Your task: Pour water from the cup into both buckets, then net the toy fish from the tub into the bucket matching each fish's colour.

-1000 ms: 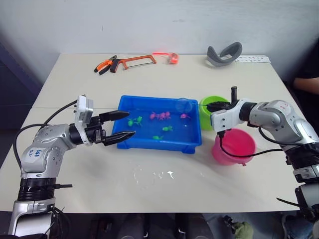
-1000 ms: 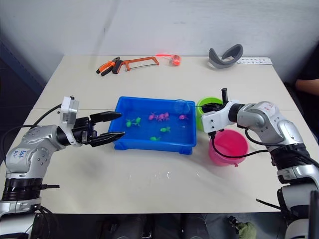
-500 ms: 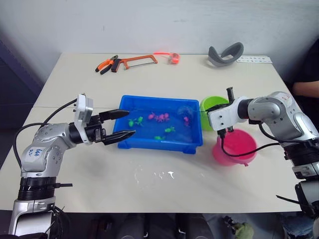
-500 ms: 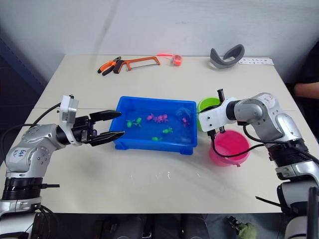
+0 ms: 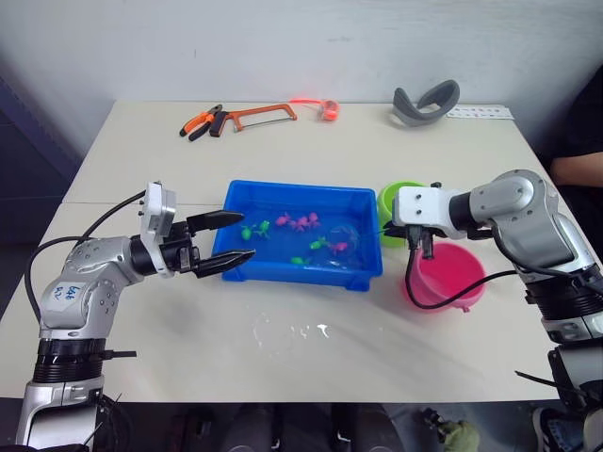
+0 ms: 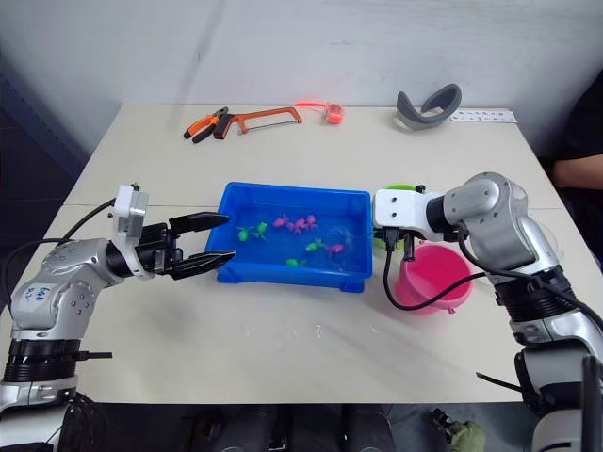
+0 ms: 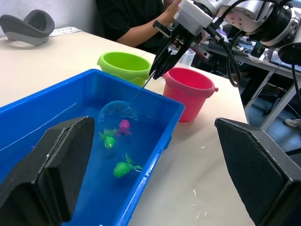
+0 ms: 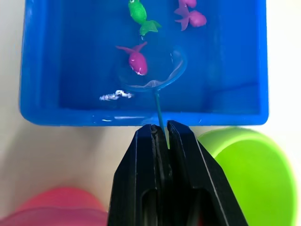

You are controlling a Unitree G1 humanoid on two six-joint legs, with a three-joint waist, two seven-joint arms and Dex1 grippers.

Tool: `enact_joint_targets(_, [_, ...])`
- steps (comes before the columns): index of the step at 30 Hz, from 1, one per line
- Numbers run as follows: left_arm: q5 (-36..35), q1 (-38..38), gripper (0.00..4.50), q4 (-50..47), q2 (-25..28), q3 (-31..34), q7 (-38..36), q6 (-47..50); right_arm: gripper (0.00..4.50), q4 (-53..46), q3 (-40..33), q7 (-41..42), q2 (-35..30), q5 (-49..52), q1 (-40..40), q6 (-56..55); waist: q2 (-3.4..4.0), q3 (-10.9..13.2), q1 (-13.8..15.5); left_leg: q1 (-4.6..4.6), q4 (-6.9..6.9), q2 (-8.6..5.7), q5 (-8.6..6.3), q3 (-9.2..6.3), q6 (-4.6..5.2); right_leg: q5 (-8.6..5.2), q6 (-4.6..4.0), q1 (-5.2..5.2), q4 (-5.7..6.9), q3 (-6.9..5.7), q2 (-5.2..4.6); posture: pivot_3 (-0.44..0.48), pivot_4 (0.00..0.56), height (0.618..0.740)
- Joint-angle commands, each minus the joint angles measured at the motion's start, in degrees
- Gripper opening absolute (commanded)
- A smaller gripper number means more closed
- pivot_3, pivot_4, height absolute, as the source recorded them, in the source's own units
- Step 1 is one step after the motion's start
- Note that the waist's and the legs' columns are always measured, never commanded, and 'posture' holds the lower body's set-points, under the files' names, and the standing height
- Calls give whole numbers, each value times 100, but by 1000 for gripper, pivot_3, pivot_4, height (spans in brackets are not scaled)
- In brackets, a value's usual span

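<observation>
The net (image 8: pixel 153 75) is pinched by the right tool (image 8: pixel 160 129), hoop dipped around a pink fish (image 8: pixel 137 60) in the tub (image 5: pixel 236 268); the left tool (image 5: pixel 237 237) is held spread.

Left arm bent at the elbow, forearm level and reaching toward centre, left gripper (image 5: pixel 224 237) with black jaws spread wide, nothing between them. Right arm elbow out to the side, forearm angled inward and down, white wrist housing level. Right gripper (image 8: pixel 160 133) jaws pressed together, pinching the thin straight handle of the small round hoop net (image 8: pixel 151 75).
</observation>
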Motion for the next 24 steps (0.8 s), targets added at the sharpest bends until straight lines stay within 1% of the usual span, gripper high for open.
enact_joint_targets(1, [-74, 50, 4454, -212, 20, 80, -1, -74, 0, -249, -261, 168, -124, 332, -137, 619, 0, 0, 0, 0, 0, 0, 0, 0, 0, 0, 0, 0, 0, 0, 0, 0, 150, 740])
enact_joint_targets(4, [-80, 64, 4454, -217, 26, 85, -8, -73, 0, -351, -391, 344, -291, 645, -134, 1166, 0, 0, 7, -1, 0, -1, 0, 1, 0, 0, 0, 0, 0, -1, 1, 0, 150, 740])
enact_joint_targets(8, [-55, 30, 4454, -133, 26, 59, -57, -106, 0, -493, -770, 517, -465, 1325, -110, 2107, 0, 0, 7, -1, 0, -1, 0, 0, 0, 0, 0, 0, 0, -1, 0, 0, 150, 740])
enact_joint_targets(11, [-36, -21, 4454, -77, -8, 11, -79, -135, 0, -583, -1002, 479, -539, 1671, 22, 2356, 0, 0, 6, 0, 0, -1, 0, 0, 0, 0, 0, 0, 0, 0, -3, 0, 150, 740])
enact_joint_targets(15, [-34, -59, 4454, -61, -52, -39, -97, -147, 0, -784, -1394, 259, -561, 2184, 144, 2976, 0, 0, 7, 0, 0, -1, 0, 1, 0, 0, 0, 0, 0, 0, -4, 0, 150, 740])
enact_joint_targets(20, [-34, -147, 4454, -33, -109, -129, -152, -143, 0, -1111, -1791, 107, -867, 2555, 647, 3175, 0, 0, 37, -1, -1, -4, 0, 0, 0, 0, 0, 0, -1, 0, -4, 0, 150, 740])
enact_joint_targets(24, [-37, -295, 4454, -12, -164, -279, -250, -131, 0, -1443, -2299, -73, -970, 2995, 1132, 3376, 0, 0, 43, -1, -1, -4, 0, 0, 0, 0, 0, 0, 0, 0, -3, 0, 150, 740])
